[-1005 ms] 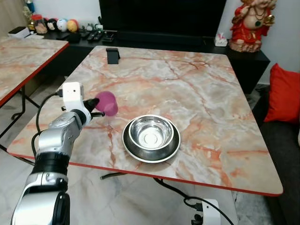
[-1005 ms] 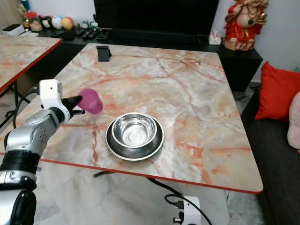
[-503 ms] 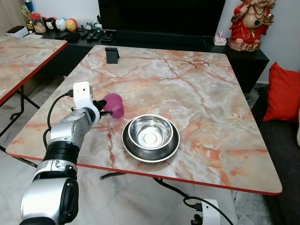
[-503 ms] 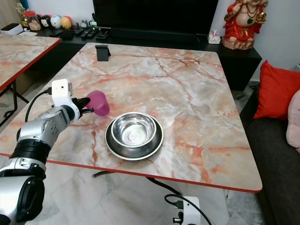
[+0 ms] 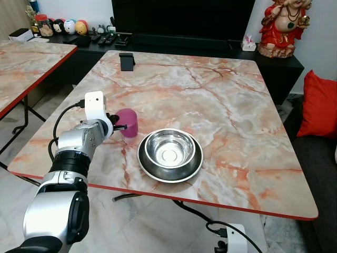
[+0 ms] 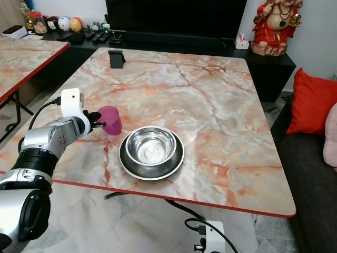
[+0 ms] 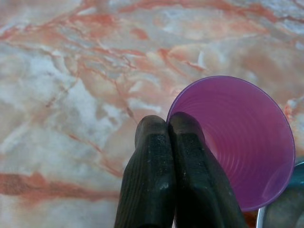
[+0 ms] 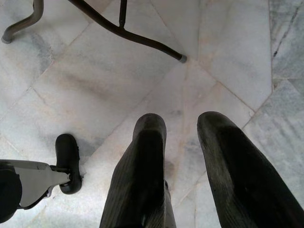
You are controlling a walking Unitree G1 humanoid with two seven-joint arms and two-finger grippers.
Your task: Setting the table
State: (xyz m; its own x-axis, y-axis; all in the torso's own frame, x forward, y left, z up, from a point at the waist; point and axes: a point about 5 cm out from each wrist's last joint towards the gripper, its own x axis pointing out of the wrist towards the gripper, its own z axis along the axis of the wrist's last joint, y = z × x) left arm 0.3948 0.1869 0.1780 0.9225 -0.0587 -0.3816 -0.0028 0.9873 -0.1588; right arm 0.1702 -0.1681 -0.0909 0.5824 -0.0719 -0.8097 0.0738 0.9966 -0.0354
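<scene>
Marble-patterned tabletop [image 5: 221,100], square, orange-pink veining on pale grey, red edge band — principal surface of the scene. Second tabletop of the same finish [image 5: 26,63] stands to the robot's left, apart from the first.

Purple ribbed plastic cup [image 5: 128,122]: upright on the tabletop near the left front edge, mouth upward, just beside the bowl set and to its left. In the left wrist view the cup [image 7: 237,142] shows its open interior, with marble beneath and around it.

Polished round steel bowl [image 5: 169,148]: sits inside a wider dark-rimmed steel plate [image 5: 148,164], both near the front edge of the tabletop, roughly centred.

Left claw [image 5: 117,124]: silver arm reaches over the tabletop's left front corner; the two black fingers [image 7: 156,180] are pressed together over the near rim of the cup, pinching its wall — one finger outside, one inside.

Right claw [image 8: 183,142]: hangs low above pale marble floor tiles [image 8: 85,85], fingers apart, nothing between them; a black table leg [image 8: 123,33] crosses the floor beyond.

Small black stand [image 5: 126,61]: at the far left edge of the tabletop.

Background: black low cabinet [image 5: 274,63] behind the tabletop, red-and-gold seated figurine [image 5: 281,26] on it at the right, red cushion [image 5: 320,105] at far right.
</scene>
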